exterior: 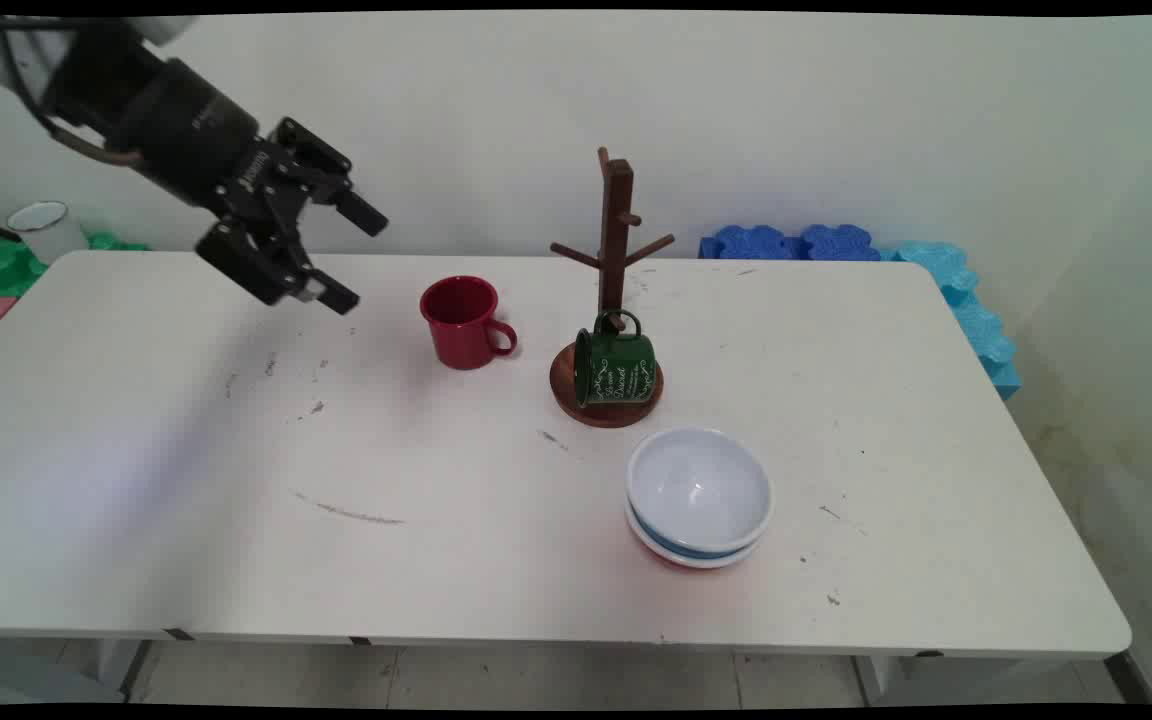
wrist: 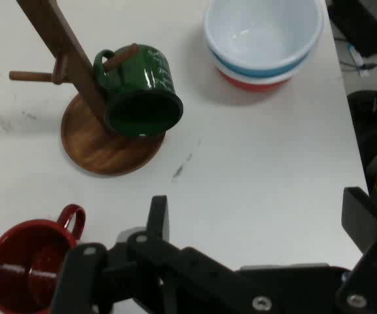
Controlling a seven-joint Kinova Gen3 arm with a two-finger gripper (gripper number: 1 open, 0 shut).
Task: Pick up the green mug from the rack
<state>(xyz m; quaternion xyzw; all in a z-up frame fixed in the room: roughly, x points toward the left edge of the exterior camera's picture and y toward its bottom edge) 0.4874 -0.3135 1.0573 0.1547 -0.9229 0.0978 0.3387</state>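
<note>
White table (exterior: 136,500), scuffed grey in places. Black gripper (exterior: 354,255) raised over the far left part, fingers spread wide, gripping nothing. Nearest: red mug (exterior: 460,322), upright, handle to the right, just beside the gripper. Further right, brown wooden rack (exterior: 616,240) with green mug (exterior: 616,366) hung on a low peg, over the round base. Stacked bowls (exterior: 699,495) near front, white on top.

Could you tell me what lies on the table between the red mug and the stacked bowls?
The wooden mug tree, with the green mug hanging on a low peg over its round base, lies between the red mug and the stacked bowls; the main view shows it.
</note>
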